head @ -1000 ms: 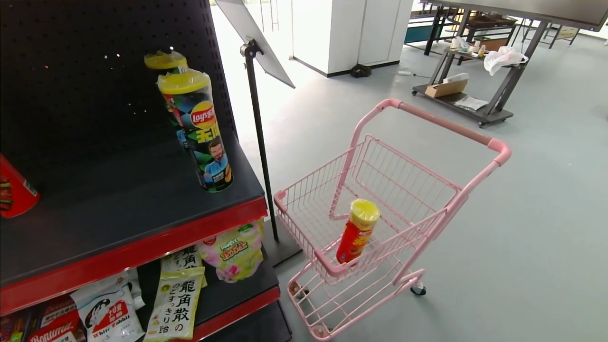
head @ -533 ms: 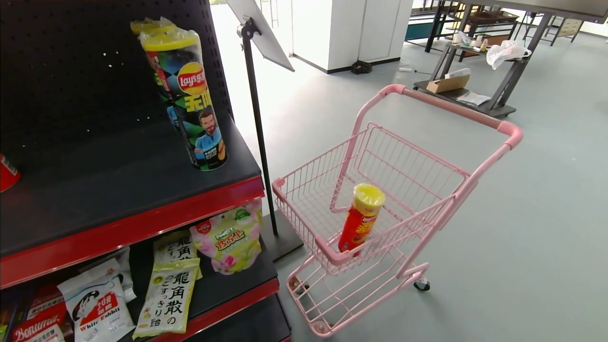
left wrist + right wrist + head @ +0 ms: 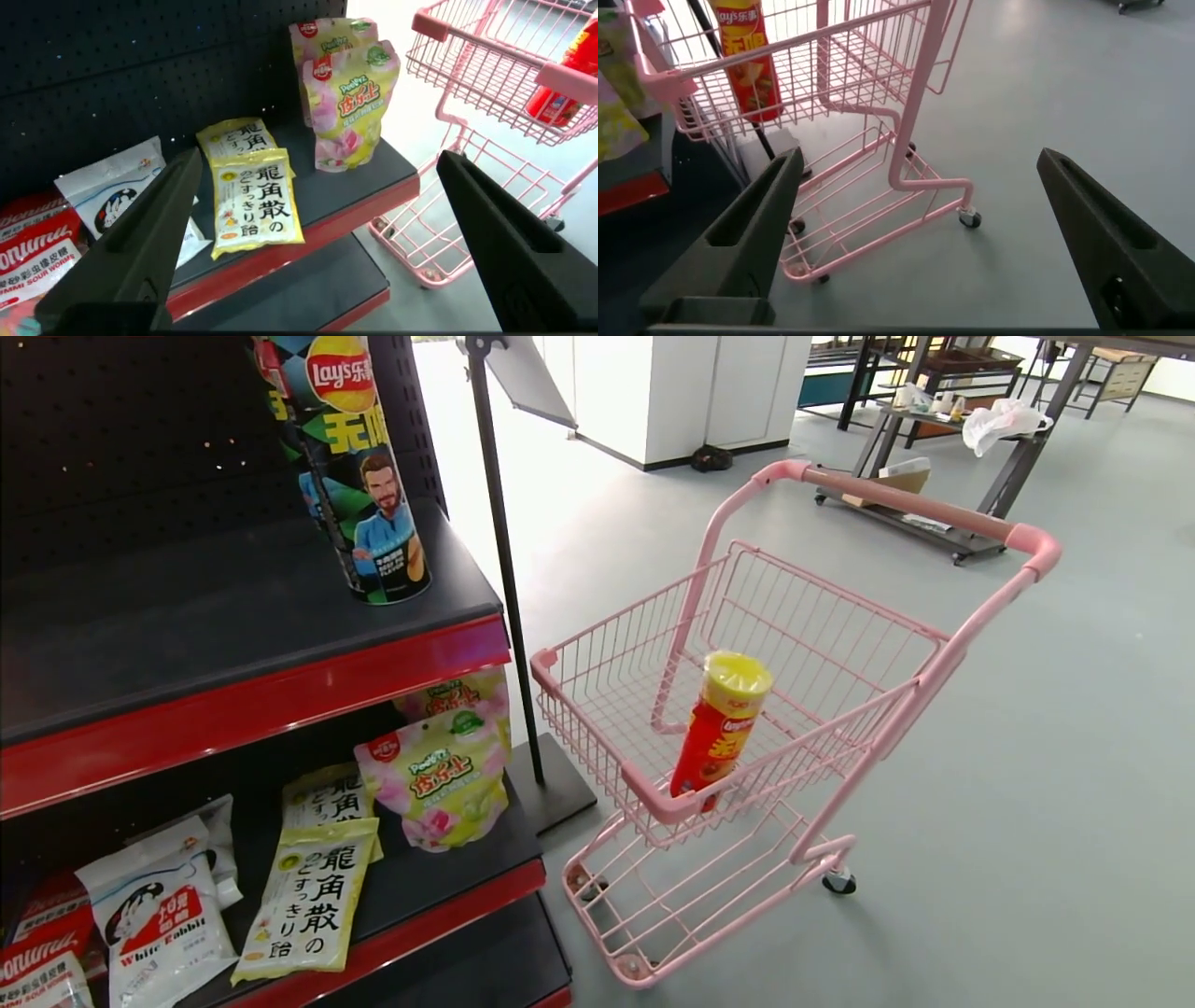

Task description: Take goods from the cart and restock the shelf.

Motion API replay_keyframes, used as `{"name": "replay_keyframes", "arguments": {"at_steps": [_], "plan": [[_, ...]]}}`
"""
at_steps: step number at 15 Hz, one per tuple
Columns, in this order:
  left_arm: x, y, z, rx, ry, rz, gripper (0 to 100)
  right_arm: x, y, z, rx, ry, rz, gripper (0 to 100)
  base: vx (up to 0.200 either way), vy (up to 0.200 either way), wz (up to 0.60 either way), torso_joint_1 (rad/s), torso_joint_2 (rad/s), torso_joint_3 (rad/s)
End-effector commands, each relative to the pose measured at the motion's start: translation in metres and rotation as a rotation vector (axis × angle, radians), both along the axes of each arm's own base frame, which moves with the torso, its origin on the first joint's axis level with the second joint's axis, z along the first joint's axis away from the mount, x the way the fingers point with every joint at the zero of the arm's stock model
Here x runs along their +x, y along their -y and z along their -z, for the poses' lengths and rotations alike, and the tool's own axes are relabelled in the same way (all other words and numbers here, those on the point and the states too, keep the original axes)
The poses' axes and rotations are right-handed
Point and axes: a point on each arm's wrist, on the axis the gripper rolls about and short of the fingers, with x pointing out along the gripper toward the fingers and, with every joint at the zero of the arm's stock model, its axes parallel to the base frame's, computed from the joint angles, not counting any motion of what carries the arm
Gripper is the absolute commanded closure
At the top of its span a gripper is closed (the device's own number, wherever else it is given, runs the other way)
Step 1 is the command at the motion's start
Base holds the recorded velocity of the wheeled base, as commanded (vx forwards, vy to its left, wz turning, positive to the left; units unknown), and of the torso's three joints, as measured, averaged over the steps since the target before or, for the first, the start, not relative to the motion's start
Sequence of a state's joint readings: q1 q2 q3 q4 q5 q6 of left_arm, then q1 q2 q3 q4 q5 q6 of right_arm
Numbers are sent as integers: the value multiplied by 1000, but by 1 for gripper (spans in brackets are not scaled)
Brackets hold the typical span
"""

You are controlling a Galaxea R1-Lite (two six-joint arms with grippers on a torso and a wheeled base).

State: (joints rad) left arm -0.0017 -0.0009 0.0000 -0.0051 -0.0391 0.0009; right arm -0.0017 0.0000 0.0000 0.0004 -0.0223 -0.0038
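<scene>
On the shelf (image 3: 252, 709) a tall chip tube (image 3: 369, 485) stands at the upper board's right front corner, and the left end effector (image 3: 318, 159) hangs with fingers spread wide before the snack bags (image 3: 443, 779) on the board below. A sign pole (image 3: 509, 597) stands close between shelf and cart, in the way of any carry back. In the pink cart (image 3: 597, 728) the red can (image 3: 724, 728) stands against the basket's front rim, so the right end effector (image 3: 920, 154), also spread wide nearby, should come from above, grip below the yellow lid and lift straight up.
</scene>
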Motion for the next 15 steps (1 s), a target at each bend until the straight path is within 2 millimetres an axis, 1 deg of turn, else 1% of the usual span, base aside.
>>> {"name": "replay_keyframes", "arguments": {"at_steps": [1,4,5,6,7,8,9,10,11,13,14,15], "plan": [[0,0,0,-1,0,-1,0,0,0,0,-4,-3,-3,0,0,0,0,-36,144,105],[0,0,0,-1,0,1,0,0,0,-1,-11,-5,8,0,0,0,0,-13,47,31],[0,0,0,-1,0,1,0,-1,0,-6,-12,15,11,0,0,0,0,0,0,0],[0,0,0,1,0,1,0,38,0,-134,139,-24,4,0,0,0,0,0,0,0],[0,0,0,-1,0,1,0,78,1,-222,387,58,-4,0,0,0,0,0,0,0],[0,0,0,1,0,1,0,123,-1,-262,382,56,-30,0,0,0,0,0,0,0],[0,0,0,1,0,2,0,149,-5,-267,291,19,-68,0,0,0,0,0,0,0],[0,0,0,1,0,2,0,155,-7,-263,245,-6,-86,0,0,0,0,0,0,0],[0,0,0,-1,0,1,0,180,-15,-233,212,-153,-166,0,0,0,0,0,0,0],[0,0,0,1,0,1,0,194,-18,-199,235,-303,-223,0,0,0,0,0,0,0],[0,0,0,1,0,1,0,214,-22,-175,241,-403,-241,0,0,0,0,0,0,0],[0,0,0,2,0,1,0,236,-24,-162,245,-442,-245,0,0,0,0,0,0,0]]}}
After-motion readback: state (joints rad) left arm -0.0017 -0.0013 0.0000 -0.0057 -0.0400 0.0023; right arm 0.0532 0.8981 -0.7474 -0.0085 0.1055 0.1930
